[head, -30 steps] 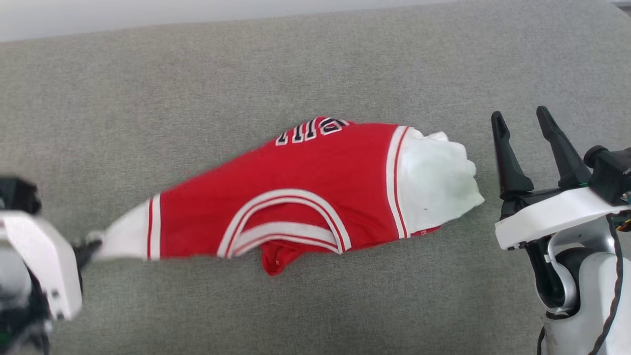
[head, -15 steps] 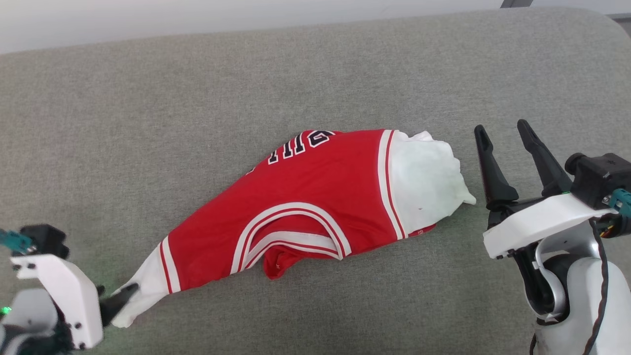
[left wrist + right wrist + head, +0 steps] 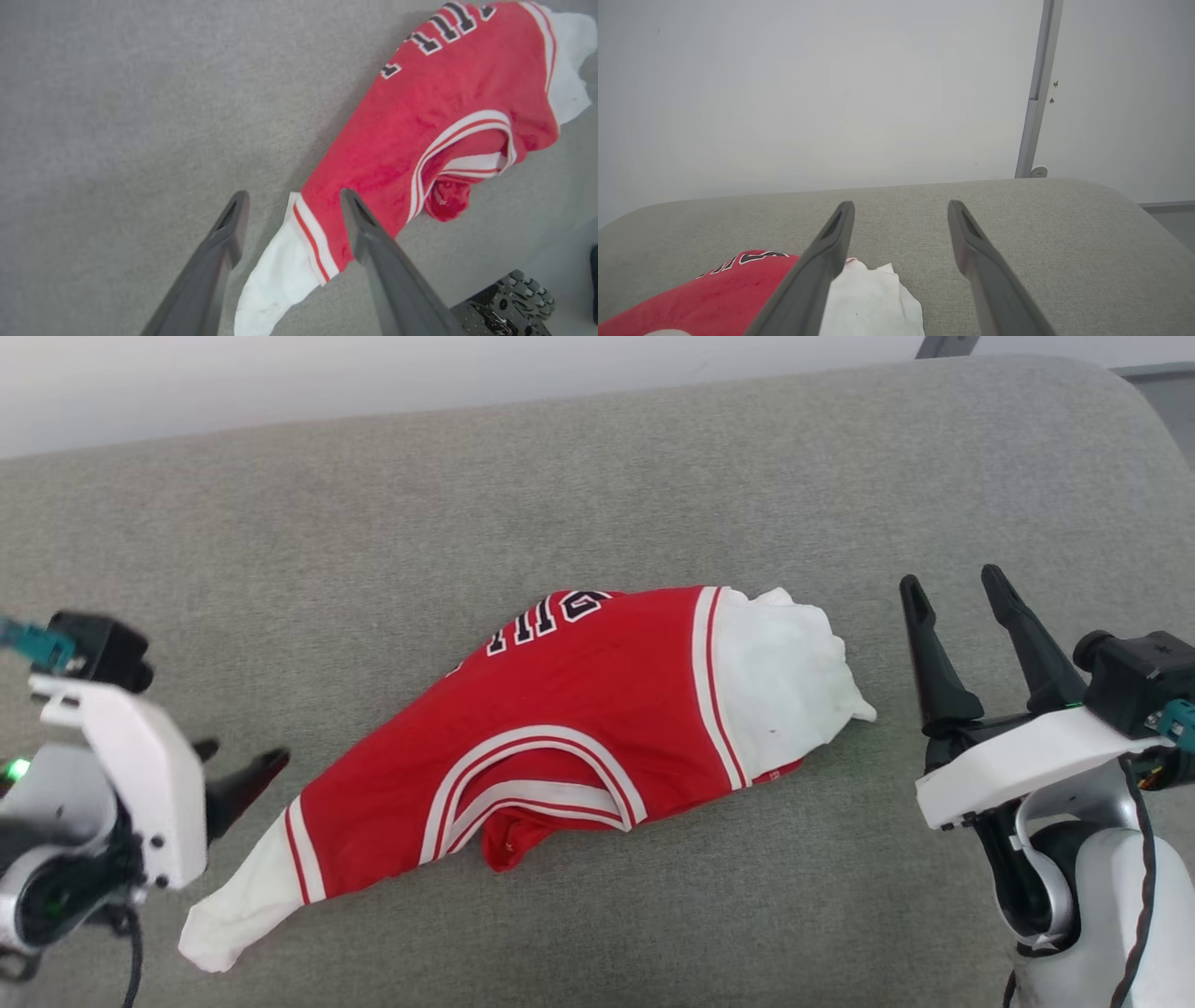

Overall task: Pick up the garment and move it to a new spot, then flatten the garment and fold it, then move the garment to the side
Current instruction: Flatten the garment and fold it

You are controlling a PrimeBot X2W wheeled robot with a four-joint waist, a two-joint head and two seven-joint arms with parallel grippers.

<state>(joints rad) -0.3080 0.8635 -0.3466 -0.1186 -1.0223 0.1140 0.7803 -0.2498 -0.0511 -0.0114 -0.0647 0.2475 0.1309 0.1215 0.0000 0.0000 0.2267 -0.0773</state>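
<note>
Red jersey T-shirt (image 3: 569, 709) of soft cloth, with white sleeves, striped trim and black lettering, lies rumpled on the grey woven cushion (image 3: 597, 476). In my head view its long axis runs from 8 o'clock to 2 o'clock, and the neckline faces 6 o'clock. My left gripper (image 3: 245, 752) is spread wide over the 8 o'clock white sleeve (image 3: 238, 896) and pinches nothing. My right gripper (image 3: 950, 579), equally spread and empty, hovers just beside the 2 o'clock end, apart from it.
</note>
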